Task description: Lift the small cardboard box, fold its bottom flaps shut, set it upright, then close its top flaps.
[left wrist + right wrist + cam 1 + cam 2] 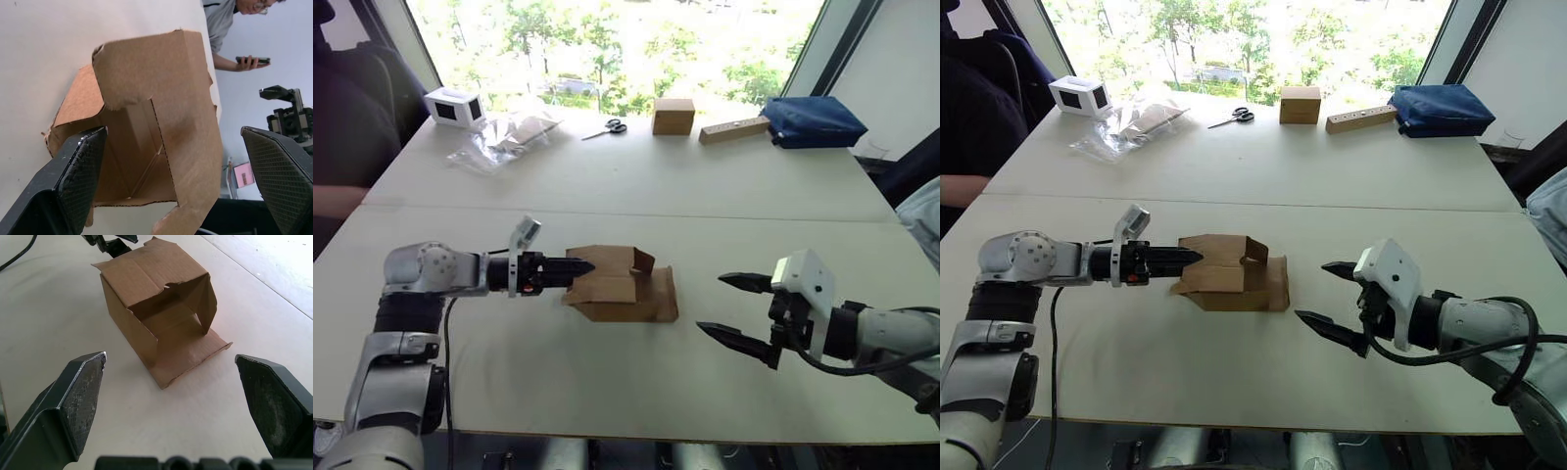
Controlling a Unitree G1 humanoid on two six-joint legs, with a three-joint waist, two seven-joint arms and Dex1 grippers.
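Left eye view shows the small cardboard box (622, 285) lying on its side around the middle of the table, flaps at both ends hanging open. Left gripper (570, 267), fingers spread wide, reaches its one end; right gripper (732, 305) waits wide apart beside the other. Nothing is folded yet; every step remains.

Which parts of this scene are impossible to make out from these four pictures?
- Small plain brown cardboard box, head views: the left gripper covers its near end, so contact there is unclear.
- Same box, left wrist view: the flap at the picture's lower edge is cut off.
- Clear plastic bags, head views: contents too small to tell.
- Dark blue fabric bundle: what it is stays unclear.
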